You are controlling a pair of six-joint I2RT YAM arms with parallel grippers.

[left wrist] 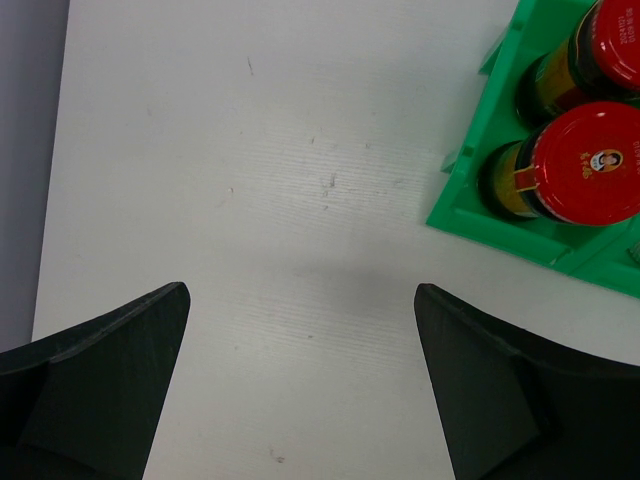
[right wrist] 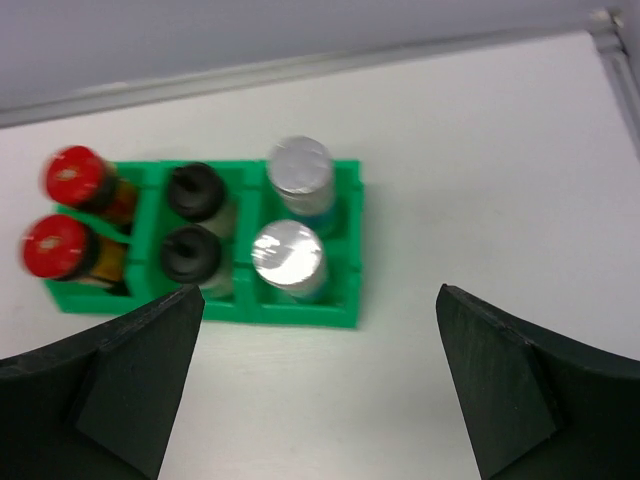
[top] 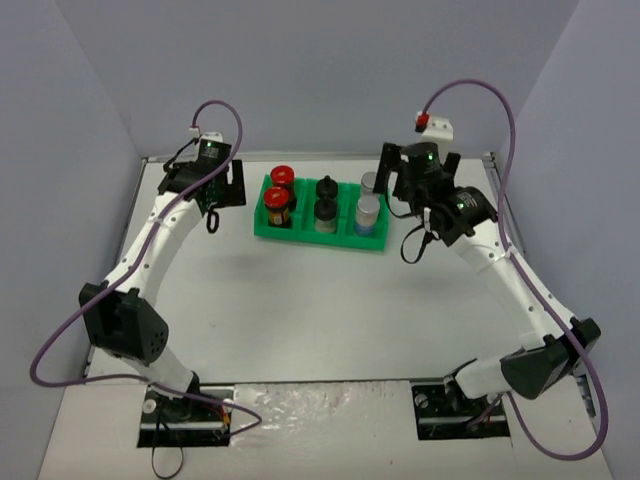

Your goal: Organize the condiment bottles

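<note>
Green tray (top: 300,237) full: six condiment bottles (top: 326,210) upright, paired by cap colour.
Left pincer (left wrist: 302,290) spread, empty, tray ahead-right, red caps (left wrist: 588,160) nearest; right pincer (right wrist: 320,291) spread, empty, tray ahead-left, silver caps (right wrist: 288,255) nearest. Sorting looks done.

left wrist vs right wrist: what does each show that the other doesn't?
Left wrist only: close detail of the red-capped jars, with a small printed figure on one cap and yellowish labels.
Right wrist only: the black-capped jars and silver-capped jars, so all three compartments of the tray, plus the back wall.
Both: the two red-capped jars in the tray's end compartment, the white table, and that arm's own jaws wide apart with nothing between them.
</note>
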